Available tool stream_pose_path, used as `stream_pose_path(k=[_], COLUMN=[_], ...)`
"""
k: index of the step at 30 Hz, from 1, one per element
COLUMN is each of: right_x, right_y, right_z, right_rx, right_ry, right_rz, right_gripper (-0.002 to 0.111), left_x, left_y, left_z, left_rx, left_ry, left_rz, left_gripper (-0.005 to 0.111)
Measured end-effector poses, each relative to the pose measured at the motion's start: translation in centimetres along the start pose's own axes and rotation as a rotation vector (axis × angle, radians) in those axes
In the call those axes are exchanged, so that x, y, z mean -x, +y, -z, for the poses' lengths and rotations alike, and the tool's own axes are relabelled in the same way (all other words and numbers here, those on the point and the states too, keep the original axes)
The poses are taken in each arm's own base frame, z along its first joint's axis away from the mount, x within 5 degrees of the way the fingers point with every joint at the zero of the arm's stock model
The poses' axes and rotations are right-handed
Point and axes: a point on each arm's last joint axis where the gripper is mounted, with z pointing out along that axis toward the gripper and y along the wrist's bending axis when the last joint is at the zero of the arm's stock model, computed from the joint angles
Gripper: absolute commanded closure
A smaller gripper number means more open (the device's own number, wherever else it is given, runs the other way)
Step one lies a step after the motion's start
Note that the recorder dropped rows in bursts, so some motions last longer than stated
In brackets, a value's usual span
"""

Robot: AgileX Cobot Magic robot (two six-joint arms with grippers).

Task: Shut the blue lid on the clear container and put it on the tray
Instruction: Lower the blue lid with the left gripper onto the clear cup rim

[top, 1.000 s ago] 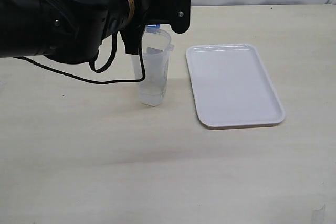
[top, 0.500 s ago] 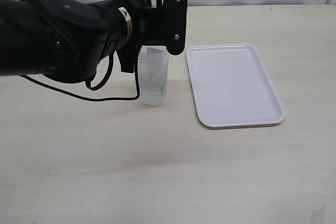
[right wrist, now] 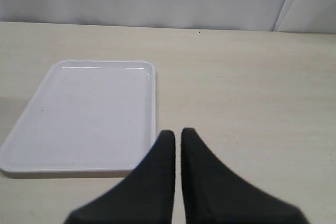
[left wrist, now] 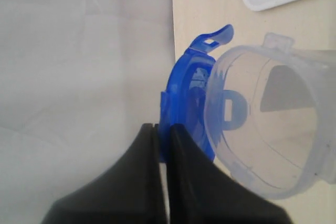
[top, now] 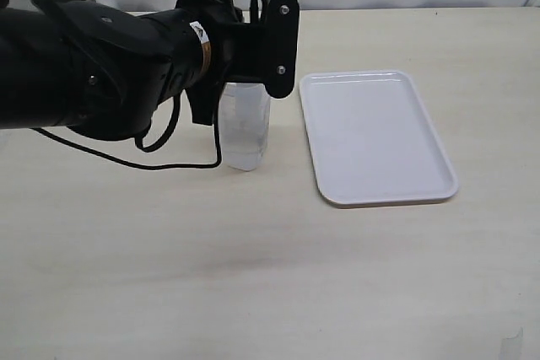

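Your left gripper (left wrist: 163,128) has its fingers pinched almost together, only a thin slit between the tips, and they clamp the edge of the blue lid (left wrist: 184,103). The lid stands on edge, not flat: it leans against the outside of the rim of the clear container (left wrist: 273,129), one snap flap sticking out past the rim, and the container's mouth is uncovered. In the exterior view your left arm (top: 101,65) reaches in from the left and its wrist block hides the container's top and the lid, so only the lower body of the container shows there, upright on the table (top: 253,276). The tray (top: 380,137) lies flat on the table just to the right of the container, a small gap between them, not touching, nothing on it. Your right gripper (right wrist: 177,134) has its fingers drawn nearly closed too, a narrow slit between them, nothing in them; it hangs over bare table near one corner of the tray. The right arm does not show in the exterior view. Whether the lid's sticker faces the container you cannot tell from these views.
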Motion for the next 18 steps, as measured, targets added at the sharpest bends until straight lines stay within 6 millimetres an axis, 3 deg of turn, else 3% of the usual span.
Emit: stream_pose_path(k=[18], right_x=[0.0], right_y=[0.0], right_z=[0.0], right_rx=[0.0], right_ry=[0.0], right_rz=[0.0], right_gripper=[0.104], left_x=[0.08], left_y=[-0.32], left_z=[0.01], left_rx=[-0.036], left_ry=[-0.008], left_rz=[0.054], left_gripper=[0.107])
